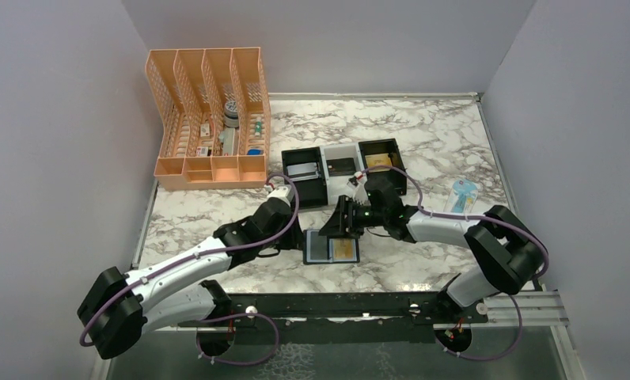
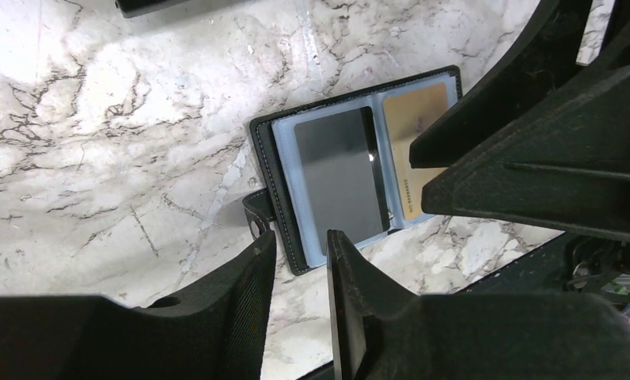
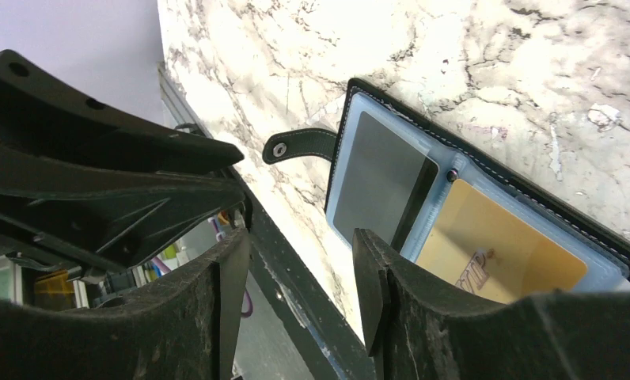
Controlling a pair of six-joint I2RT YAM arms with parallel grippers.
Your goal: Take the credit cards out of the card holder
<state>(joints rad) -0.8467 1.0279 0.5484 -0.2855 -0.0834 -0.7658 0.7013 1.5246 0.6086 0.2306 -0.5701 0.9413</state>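
The card holder [image 1: 332, 247] lies open on the marble near the front edge, its snap tab [image 2: 256, 218] sticking out. A dark grey credit card [image 2: 339, 176] sits in one blue-grey pocket and a gold credit card [image 2: 423, 134] in the other. Both also show in the right wrist view: grey [image 3: 375, 178], gold [image 3: 494, 247]. My left gripper [image 2: 300, 255] is open and empty, hovering just off the wallet's tab-side corner. My right gripper [image 3: 300, 257] is open and empty above the wallet's far edge [image 1: 341, 224].
A peach desk organizer [image 1: 209, 119] stands at the back left. Two black trays [image 1: 304, 170] [image 1: 381, 154] and a white tray [image 1: 342, 164] sit behind the wallet. A blue-white packet [image 1: 462, 194] lies to the right. The table's front rail [image 1: 375, 305] is close below the wallet.
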